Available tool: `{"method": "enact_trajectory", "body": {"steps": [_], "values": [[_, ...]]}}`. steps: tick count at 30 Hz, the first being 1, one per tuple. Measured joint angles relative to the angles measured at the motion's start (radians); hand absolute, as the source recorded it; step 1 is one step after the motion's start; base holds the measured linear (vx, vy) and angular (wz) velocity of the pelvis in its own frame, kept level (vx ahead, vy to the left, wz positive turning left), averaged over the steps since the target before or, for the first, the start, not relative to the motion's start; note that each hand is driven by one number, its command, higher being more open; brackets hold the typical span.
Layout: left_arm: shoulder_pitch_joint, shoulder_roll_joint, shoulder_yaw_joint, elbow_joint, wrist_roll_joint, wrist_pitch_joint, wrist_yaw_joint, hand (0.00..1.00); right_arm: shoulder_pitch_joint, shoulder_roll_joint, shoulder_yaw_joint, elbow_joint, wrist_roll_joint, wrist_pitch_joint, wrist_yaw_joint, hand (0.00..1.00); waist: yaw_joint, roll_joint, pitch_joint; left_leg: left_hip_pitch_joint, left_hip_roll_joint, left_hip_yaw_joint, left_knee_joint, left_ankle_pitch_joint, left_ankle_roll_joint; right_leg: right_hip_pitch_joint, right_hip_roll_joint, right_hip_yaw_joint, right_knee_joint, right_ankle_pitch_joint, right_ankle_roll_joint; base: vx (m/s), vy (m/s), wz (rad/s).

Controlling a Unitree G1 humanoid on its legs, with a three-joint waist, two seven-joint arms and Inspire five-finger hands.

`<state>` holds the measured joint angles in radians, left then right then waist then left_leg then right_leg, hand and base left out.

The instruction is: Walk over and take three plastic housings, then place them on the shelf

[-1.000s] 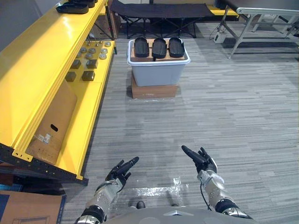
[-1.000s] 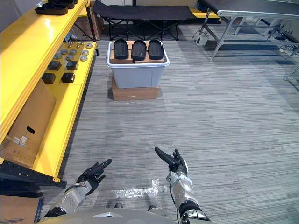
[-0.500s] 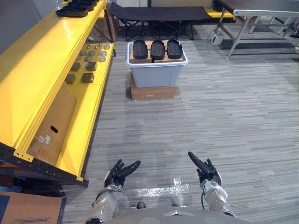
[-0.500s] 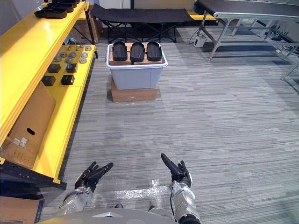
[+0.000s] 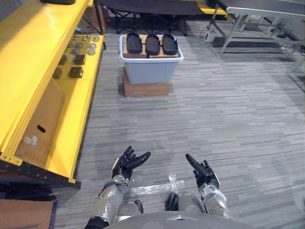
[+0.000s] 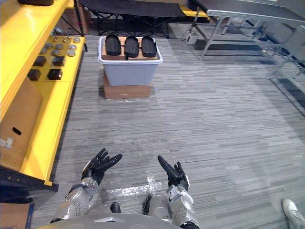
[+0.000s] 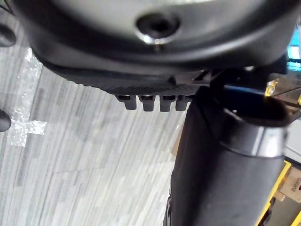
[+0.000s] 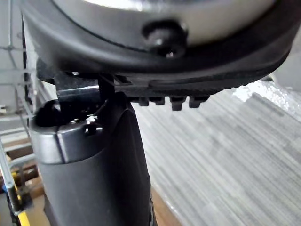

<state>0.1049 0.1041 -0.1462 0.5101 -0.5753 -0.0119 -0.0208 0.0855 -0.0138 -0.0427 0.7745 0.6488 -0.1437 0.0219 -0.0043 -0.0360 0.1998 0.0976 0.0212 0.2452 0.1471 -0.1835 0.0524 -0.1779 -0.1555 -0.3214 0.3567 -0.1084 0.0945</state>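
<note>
three black plastic housings (image 5: 152,44) are lying side by side on a brown board (image 5: 126,49) across the top of a grey plastic tub (image 5: 148,71), which is resting on a cardboard box (image 5: 147,89) on the floor. each housing is an elongated oval with its long axis running from 12 to 6 o'clock, and the row is spreading from 9 to 3 o'clock. the tub is standing well apart from both hands, at about 12 o'clock from them. the left hand (image 5: 127,162) is hanging low over the floor, holding nothing, its fingers splayed straight and pointing toward 2 o'clock. the right hand (image 5: 202,171) is beside it at 3 o'clock, also holding nothing, fingers straight and aiming toward 11 o'clock. a strip of clear tape (image 5: 152,187) is lying on the floor between them. the yellow shelf (image 5: 33,52) is running along at 9 to 11 o'clock, its lower level carrying dark blocks (image 5: 75,72) and metal discs (image 5: 90,47), with a cardboard sheet (image 5: 40,124) leaning against it.
</note>
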Motion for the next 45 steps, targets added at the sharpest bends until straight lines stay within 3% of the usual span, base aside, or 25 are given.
{"method": "enact_trajectory", "body": {"steps": [2, 5, 7, 9, 11, 12, 13, 15, 17, 18, 19, 20, 21, 23, 24, 25, 26, 28, 31, 32, 34, 36, 39, 42, 45], "values": [[-0.021, 0.007, -0.001, -0.001, -0.022, 0.000, -0.001, 1.00, 0.009, -0.001, 0.015, -0.002, -0.019, 0.001, 0.000, 1.00, 0.001, -0.006, 0.000, 0.010, 0.008, -0.006, 0.031, -0.032, -0.022, 0.003, 0.018, 0.024, -0.079, 0.017, 0.005, 0.26, -0.085, 0.11], [-0.026, 0.013, -0.001, 0.000, -0.088, -0.002, 0.002, 1.00, 0.023, -0.005, 0.017, -0.002, -0.057, 0.009, 0.001, 1.00, 0.000, -0.021, -0.019, 0.017, 0.008, -0.025, 0.095, -0.115, -0.061, 0.009, 0.019, 0.049, -0.069, 0.006, -0.072, 0.31, -0.195, 0.23], [-0.023, -0.002, -0.005, 0.013, -0.127, -0.006, 0.007, 1.00, 0.023, -0.036, 0.023, -0.002, -0.085, 0.029, 0.002, 1.00, 0.001, 0.008, -0.036, 0.017, 0.051, -0.036, 0.152, -0.175, -0.104, 0.027, 0.054, 0.046, -0.051, 0.016, -0.083, 0.39, -0.237, 0.18], [-0.022, -0.018, -0.003, 0.037, -0.124, -0.010, 0.005, 1.00, 0.018, -0.077, 0.048, -0.004, -0.095, 0.037, 0.020, 1.00, 0.001, 0.067, -0.045, -0.135, 0.172, -0.022, 0.525, -0.147, -0.130, 0.092, 0.123, 0.023, -0.115, 0.005, -0.118, 0.44, -0.211, 0.12], [-0.014, -0.037, -0.001, 0.050, -0.120, 0.009, 0.008, 1.00, 0.019, -0.094, 0.052, -0.009, -0.115, 0.052, 0.040, 1.00, 0.015, 0.066, -0.016, -0.269, 0.227, -0.022, 0.771, -0.121, -0.125, 0.243, 0.145, 0.021, -0.191, 0.023, -0.153, 0.64, -0.232, -0.06], [-0.014, -0.041, -0.005, 0.051, -0.120, 0.019, 0.008, 1.00, 0.019, -0.098, 0.052, -0.012, -0.115, 0.052, 0.041, 1.00, 0.022, 0.053, -0.008, -0.277, 0.210, -0.029, 0.723, -0.121, -0.124, 0.271, 0.138, 0.024, -0.192, 0.027, -0.158, 0.68, -0.174, -0.26], [-0.015, -0.056, -0.012, 0.047, -0.119, 0.024, 0.006, 1.00, 0.016, -0.101, 0.049, -0.032, -0.114, 0.049, 0.044, 1.00, 0.030, 0.042, -0.006, -0.283, 0.127, -0.063, 0.454, -0.102, -0.134, 0.313, 0.118, 0.042, -0.204, 0.027, -0.156, 0.43, -0.031, -0.28], [-0.015, -0.064, -0.012, 0.036, -0.113, 0.023, 0.005, 1.00, -0.017, -0.109, 0.040, -0.045, -0.113, 0.041, 0.044, 1.00, 0.033, 0.045, -0.002, -0.309, 0.062, -0.134, 0.160, 0.013, -0.132, 0.326, 0.106, 0.071, -0.204, 0.011, -0.131, 0.45, 0.054, -0.46], [-0.002, -0.069, -0.012, 0.036, -0.097, 0.022, 0.004, 1.00, -0.025, -0.117, 0.041, -0.045, -0.112, 0.030, 0.043, 1.00, 0.044, 0.062, 0.001, -0.331, 0.036, -0.216, -0.024, 0.200, -0.147, 0.366, 0.114, 0.111, -0.203, -0.043, -0.083, 0.43, 0.188, -0.68], [0.024, -0.075, -0.012, 0.031, -0.096, 0.021, -0.007, 1.00, -0.016, -0.134, 0.055, -0.047, -0.109, 0.022, 0.044, 1.00, 0.060, 0.096, -0.003, -0.333, 0.053, -0.237, -0.018, 0.286, -0.139, 0.401, 0.140, 0.139, -0.192, -0.108, -0.069, 0.39, 0.210, -0.65], [0.029, -0.074, -0.011, 0.034, -0.095, 0.020, -0.017, 1.00, -0.017, -0.133, 0.060, -0.036, -0.109, 0.022, 0.044, 1.00, 0.064, 0.101, 0.001, -0.336, 0.054, -0.241, 0.028, 0.336, -0.065, 0.424, 0.140, 0.147, -0.179, -0.152, -0.055, 0.38, 0.227, -0.25], [0.016, -0.052, -0.010, 0.049, -0.085, 0.021, -0.024, 1.00, -0.020, -0.108, 0.063, -0.016, -0.102, 0.027, 0.038, 1.00, 0.057, 0.041, 0.009, -0.339, 0.002, -0.222, 0.077, 0.280, -0.090, 0.433, 0.089, 0.155, -0.145, -0.184, -0.043, 0.29, 0.120, 0.10], [0.017, -0.045, -0.003, 0.049, -0.077, 0.019, -0.039, 1.00, -0.018, -0.105, 0.067, -0.010, -0.093, 0.027, 0.038, 1.00, 0.058, 0.013, 0.007, -0.340, -0.029, -0.216, 0.092, 0.243, -0.060, 0.402, 0.050, 0.161, -0.067, -0.188, -0.041, 0.42, 0.185, 0.12], [0.018, -0.047, -0.006, 0.049, -0.054, 0.015, -0.044, 1.00, -0.027, -0.106, 0.074, 0.007, -0.093, 0.026, 0.034, 1.00, 0.064, -0.008, 0.003, -0.304, -0.071, -0.179, 0.042, 0.229, -0.042, 0.291, -0.022, 0.183, 0.160, -0.179, -0.021, 0.38, 0.175, -0.20], [0.022, -0.038, -0.013, 0.049, -0.039, 0.010, -0.050, 1.00, -0.041, -0.101, 0.085, 0.021, -0.091, 0.025, 0.033, 1.00, 0.070, -0.019, 0.013, -0.254, -0.095, -0.150, 0.002, 0.219, -0.025, 0.184, -0.086, 0.186, 0.384, -0.111, 0.023, 0.36, 0.186, -0.33], [0.027, -0.026, -0.028, 0.051, -0.037, 0.010, -0.049, 1.00, -0.042, -0.094, 0.098, 0.031, -0.091, 0.024, 0.033, 1.00, 0.069, -0.020, 0.016, -0.210, -0.106, -0.143, -0.014, 0.208, -0.008, 0.133, -0.126, 0.175, 0.511, -0.045, 0.007, 0.43, 0.210, -0.29], [0.031, -0.017, -0.046, 0.051, -0.037, 0.009, -0.049, 1.00, -0.037, -0.084, 0.120, 0.045, -0.091, 0.024, 0.030, 1.00, 0.064, -0.010, 0.020, -0.155, -0.105, -0.143, -0.013, 0.178, 0.010, 0.102, -0.150, 0.142, 0.608, -0.067, -0.024, 0.30, 0.122, -0.09], [0.032, -0.016, -0.048, 0.041, -0.039, 0.006, -0.049, 1.00, -0.025, -0.076, 0.157, 0.046, -0.093, 0.021, 0.028, 1.00, 0.056, 0.012, 0.019, -0.099, -0.078, -0.144, -0.012, 0.152, 0.016, 0.079, -0.136, 0.075, 0.567, -0.118, -0.038, 0.35, 0.109, -0.03], [-0.004, -0.003, -0.042, 0.019, -0.044, 0.006, -0.049, 1.00, -0.039, -0.067, 0.171, 0.042, -0.094, 0.018, 0.028, 1.00, 0.054, 0.030, 0.024, -0.072, -0.031, -0.152, -0.016, 0.131, 0.002, 0.043, -0.049, 0.027, 0.230, -0.144, -0.019, 0.33, 0.013, -0.01], [-0.028, 0.005, -0.038, 0.023, -0.051, 0.006, -0.049, 1.00, -0.049, -0.068, 0.169, 0.042, -0.095, 0.018, 0.024, 1.00, 0.054, 0.031, 0.025, -0.073, -0.017, -0.160, -0.019, 0.122, -0.012, 0.028, -0.011, 0.039, 0.054, -0.118, 0.010, 0.26, -0.090, 0.11], [-0.052, 0.022, -0.032, 0.035, -0.060, 0.003, -0.051, 1.00, -0.054, -0.067, 0.159, 0.042, -0.099, 0.019, 0.015, 1.00, 0.050, 0.013, 0.024, -0.065, -0.022, -0.171, -0.011, 0.099, -0.038, 0.020, 0.018, 0.091, -0.132, -0.016, 0.008, 0.26, -0.148, 0.26], [-0.054, 0.028, -0.023, 0.051, -0.060, -0.011, -0.051, 1.00, -0.048, -0.070, 0.134, 0.044, -0.132, 0.021, 0.017, 1.00, 0.040, -0.014, 0.022, -0.064, -0.046, -0.205, 0.061, 0.019, -0.054, 0.023, 0.002, 0.141, -0.128, 0.068, -0.051, 0.25, -0.301, 0.49], [-0.012, -0.009, 0.012, 0.078, -0.102, -0.018, -0.048, 1.00, -0.042, -0.107, 0.120, 0.047, -0.134, 0.021, 0.021, 1.00, 0.037, 0.052, -0.012, -0.111, 0.033, -0.240, 0.207, -0.100, -0.105, 0.029, 0.064, 0.102, -0.080, 0.039, -0.082, 0.21, -0.246, 0.22], [0.023, -0.037, 0.031, 0.090, -0.123, -0.027, -0.046, 1.00, -0.026, -0.117, 0.070, 0.046, -0.134, 0.022, 0.039, 1.00, 0.041, 0.079, -0.013, -0.285, 0.114, -0.175, 0.571, -0.061, -0.127, 0.128, 0.109, 0.048, -0.172, 0.019, -0.106, 0.41, -0.261, 0.35], [0.035, -0.048, 0.034, 0.089, -0.122, -0.022, -0.046, 1.00, -0.002, -0.112, 0.040, 0.044, -0.154, 0.021, 0.053, 1.00, 0.064, 0.056, 0.000, -0.282, 0.118, -0.120, 0.444, -0.066, -0.128, 0.237, 0.106, 0.002, -0.226, 0.017, -0.112, 0.29, -0.092, 0.37]]}}
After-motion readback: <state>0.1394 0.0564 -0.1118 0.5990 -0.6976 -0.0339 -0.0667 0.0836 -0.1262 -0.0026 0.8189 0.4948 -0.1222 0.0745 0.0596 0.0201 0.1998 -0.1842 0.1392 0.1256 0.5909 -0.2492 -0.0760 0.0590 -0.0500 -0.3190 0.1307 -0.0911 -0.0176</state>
